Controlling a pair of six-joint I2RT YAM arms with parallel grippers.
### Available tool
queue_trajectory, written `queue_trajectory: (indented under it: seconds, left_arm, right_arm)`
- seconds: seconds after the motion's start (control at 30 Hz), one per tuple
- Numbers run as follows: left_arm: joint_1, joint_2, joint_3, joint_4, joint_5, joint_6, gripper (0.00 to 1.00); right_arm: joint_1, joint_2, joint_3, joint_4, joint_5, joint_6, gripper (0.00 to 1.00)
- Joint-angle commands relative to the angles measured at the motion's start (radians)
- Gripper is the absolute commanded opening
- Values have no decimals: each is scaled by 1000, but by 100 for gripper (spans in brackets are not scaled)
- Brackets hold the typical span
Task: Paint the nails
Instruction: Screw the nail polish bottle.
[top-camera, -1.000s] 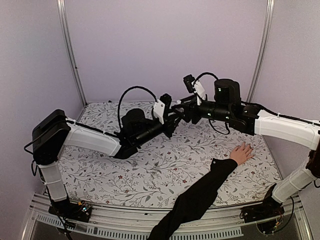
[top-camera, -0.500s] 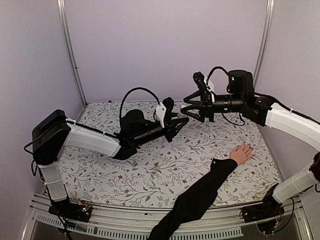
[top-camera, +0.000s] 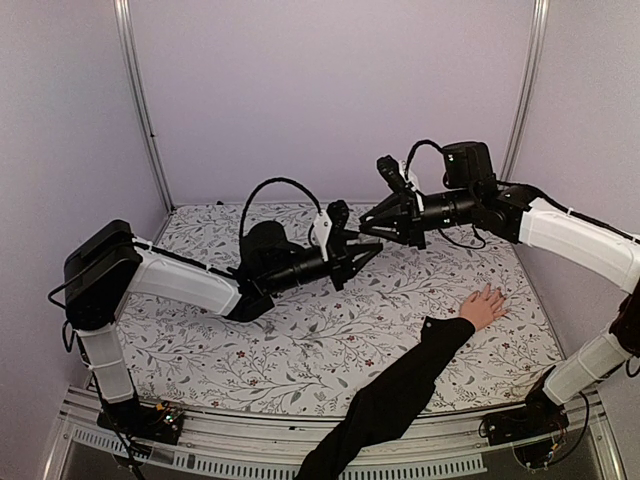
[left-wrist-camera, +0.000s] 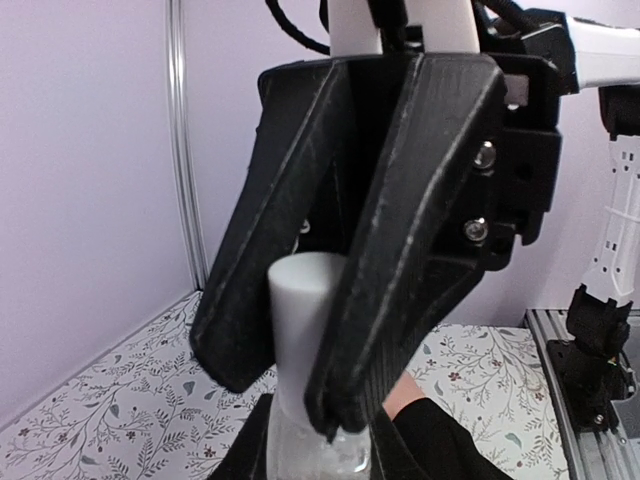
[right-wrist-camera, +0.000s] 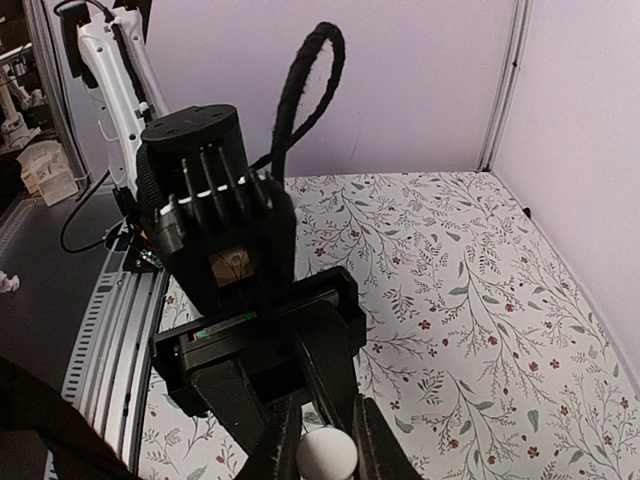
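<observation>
My left gripper (top-camera: 362, 252) is shut on a small pale translucent bottle (left-wrist-camera: 300, 455), held upright above the middle of the table. My right gripper (top-camera: 366, 228) meets it from the right. Its black fingers (left-wrist-camera: 400, 250) press both sides of the bottle's white cap (right-wrist-camera: 327, 458). A light-skinned hand (top-camera: 485, 304) with spread fingers and a black sleeve (top-camera: 400, 385) lies flat at the table's right. The nails are too small to make out. Part of that hand (left-wrist-camera: 403, 396) shows behind the bottle in the left wrist view.
A floral cloth (top-camera: 300, 340) covers the table. Lilac walls and metal posts (top-camera: 140, 100) enclose the back and sides. The metal rail (top-camera: 250, 440) with both arm bases runs along the near edge. The sleeve crosses the front right of the table.
The right gripper, open and drawn back to the right half a second ago, has moved in again and closed on the white cap. The left gripper still holds the bottle, shifted slightly right.
</observation>
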Motion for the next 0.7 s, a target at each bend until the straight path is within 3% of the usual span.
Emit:
queue_trajectory:
  seconds: [0.0, 0.17, 0.37, 0.67]
  left_arm:
    - [-2, -38, 0, 22, -40, -3, 0]
    - [-1, -30, 23, -14, -119, 7, 0]
    - [-1, -19, 40, -36, -212, 17, 0]
    - [-1, -1, 64, -59, -305, 22, 0]
  right_arm:
    - [-1, 23, 36, -31, -29, 10, 9]
    - [-1, 44, 35, 11, 48, 88, 0]
    - [2, 20, -14, 136, 198, 208, 0]
    - [53, 44, -10, 179, 351, 345, 0]
